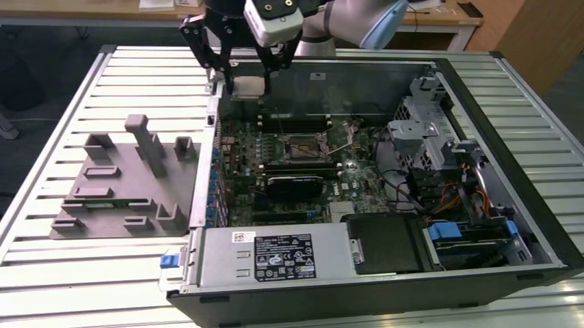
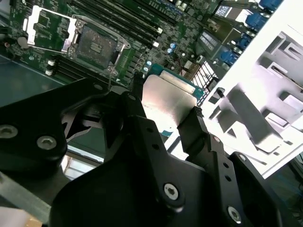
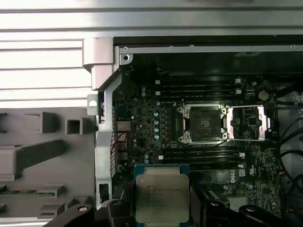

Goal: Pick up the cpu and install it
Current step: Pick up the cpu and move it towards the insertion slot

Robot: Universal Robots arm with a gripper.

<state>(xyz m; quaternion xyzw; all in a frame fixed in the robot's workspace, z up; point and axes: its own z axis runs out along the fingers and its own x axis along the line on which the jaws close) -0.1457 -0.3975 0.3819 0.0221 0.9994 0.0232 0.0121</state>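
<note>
Showed one arm's gripper (image 1: 245, 82) hanging over the far rim of an open computer case (image 1: 511, 137) on a slatted metal table (image 1: 55, 89). Held the cpu (image 1: 248, 87) in a narrow clamp, two black fingers (image 2: 190, 127) pressing on two opposite edges. Carried the chip flat and level, with its silvery plate facing the camera in the first wrist view and a thin green border round it. Touched nothing else: clear air under the chip, and the motherboard (image 1: 273, 164) well below.

Placed the socket (image 1: 301, 147) near the middle of the board, well apart from the chip. Lay, from the claw, toward the exterior view's right and nearer that camera, deeper inside the case. Stood open, by the look of it: dark contact field bare, and the metal load plate (image 3: 248, 123) swung flat just beside it. Appeared unfilled in both wrist views.

Seemed, in the first wrist view, to hold the chip's edges roughly parallel to the socket frame's edges, so little twist between the two, as a judgement only. Could not make out a corner mark on either.

Left a grey fixture tray (image 1: 109, 205) on the table at the exterior view's left, just beside the case wall. Counted as picked up and not yet seated.
</note>
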